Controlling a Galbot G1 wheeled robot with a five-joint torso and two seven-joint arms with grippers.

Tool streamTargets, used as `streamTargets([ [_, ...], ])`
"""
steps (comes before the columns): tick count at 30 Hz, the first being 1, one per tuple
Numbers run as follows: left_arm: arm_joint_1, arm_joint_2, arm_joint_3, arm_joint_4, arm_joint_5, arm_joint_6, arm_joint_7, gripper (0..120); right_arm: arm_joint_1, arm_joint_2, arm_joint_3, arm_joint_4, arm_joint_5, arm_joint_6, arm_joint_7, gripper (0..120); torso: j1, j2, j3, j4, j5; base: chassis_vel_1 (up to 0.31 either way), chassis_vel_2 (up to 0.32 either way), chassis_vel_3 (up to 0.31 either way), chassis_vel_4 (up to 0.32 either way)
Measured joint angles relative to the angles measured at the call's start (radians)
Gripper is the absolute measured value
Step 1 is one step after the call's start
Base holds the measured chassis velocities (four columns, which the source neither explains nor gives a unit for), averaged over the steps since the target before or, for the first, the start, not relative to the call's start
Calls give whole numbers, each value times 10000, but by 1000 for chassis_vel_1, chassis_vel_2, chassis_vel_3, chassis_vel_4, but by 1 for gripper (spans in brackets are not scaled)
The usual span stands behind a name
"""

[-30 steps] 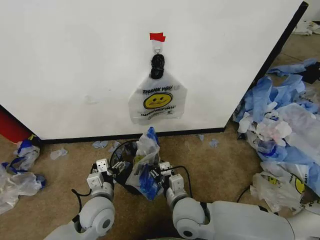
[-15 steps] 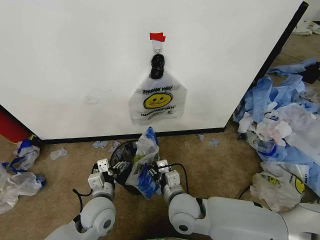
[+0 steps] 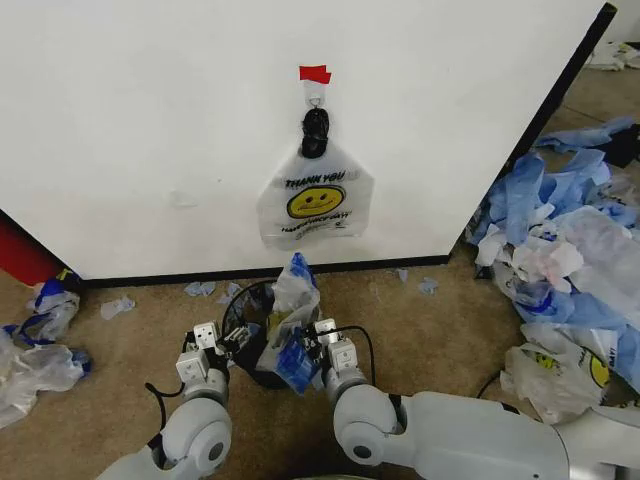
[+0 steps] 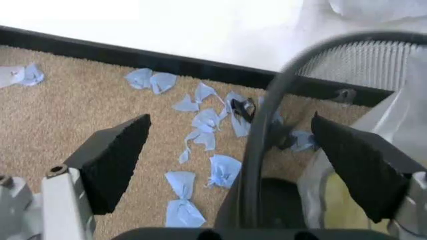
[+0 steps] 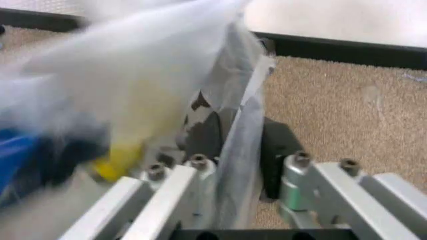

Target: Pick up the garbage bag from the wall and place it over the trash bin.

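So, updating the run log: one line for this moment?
left hand: open, astride trash bin rim | right hand: shut on garbage bag | bag over bin

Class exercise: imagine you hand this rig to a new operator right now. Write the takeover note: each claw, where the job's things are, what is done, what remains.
Left claw: open, its pads either side of the trash bin rim, gripping nothing.
Right claw: shut on a fold of the garbage bag, at the bin's right side.
That bag stands bunched in and above the bin's mouth, not spread over the rim.
A second smiley bag hangs on the hook on the wall.
Done: one bag is off the wall and at the bin.
Left: open the bag and stretch it over the rim all round.
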State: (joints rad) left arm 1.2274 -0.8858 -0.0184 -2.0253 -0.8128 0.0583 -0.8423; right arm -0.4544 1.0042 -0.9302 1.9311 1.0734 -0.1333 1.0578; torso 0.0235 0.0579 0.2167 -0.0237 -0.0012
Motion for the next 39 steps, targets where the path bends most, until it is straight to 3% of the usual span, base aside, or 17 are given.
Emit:
streamTargets([
  [5, -78, 74, 19, -24, -35, -5, 3, 94, -154, -11, 129, 14, -12, 7, 2, 3, 0, 0, 0, 1, 3, 0, 0, 0, 0],
  [13, -137, 111, 29, -65, 70, 30, 11, 94, -451, 138, 423, -97, -196, 84, 69, 3, 0, 0, -1, -2, -7, 0, 0, 0, 0],
  [20, -554, 472, -206, -713, 120, 330, 217, 94, -534, 374, 820, -299, -274, 122, 118, 3, 0, -2, 0, -1, -1, 0, 0, 0, 0],
  [25, -1214, 1240, -197, -2385, -1623, 669, 245, 94, -533, 471, 903, -449, -324, 175, 72, 3, 0, -2, 1, 1, 2, 0, 0, 0, 0],
  [26, -1214, 1240, -197, -2385, -1623, 669, 245, 94, -533, 471, 903, -449, -324, 175, 72, 3, 0, -2, 1, 1, 2, 0, 0, 0, 0],
  [29, -1862, 1579, 181, -3138, -3343, 654, 269, 94, -527, 469, 919, -453, -365, 199, 39, 3, 0, -2, 0, 0, 2, 0, 0, 0, 0],
  [34, -2519, 1767, 698, -3196, -4460, 511, 620, 94, -506, 462, 923, -433, -373, 203, 40, 2, 1, -2, 1, 0, 0, 0, 0, 0, 0],
  [39, -3162, 1913, 1699, -2601, -5535, 425, 780, 94, -486, 366, 921, -352, -372, 204, 41, 2, 0, -2, 1, 1, -1, 0, 0, 0, 0],
])
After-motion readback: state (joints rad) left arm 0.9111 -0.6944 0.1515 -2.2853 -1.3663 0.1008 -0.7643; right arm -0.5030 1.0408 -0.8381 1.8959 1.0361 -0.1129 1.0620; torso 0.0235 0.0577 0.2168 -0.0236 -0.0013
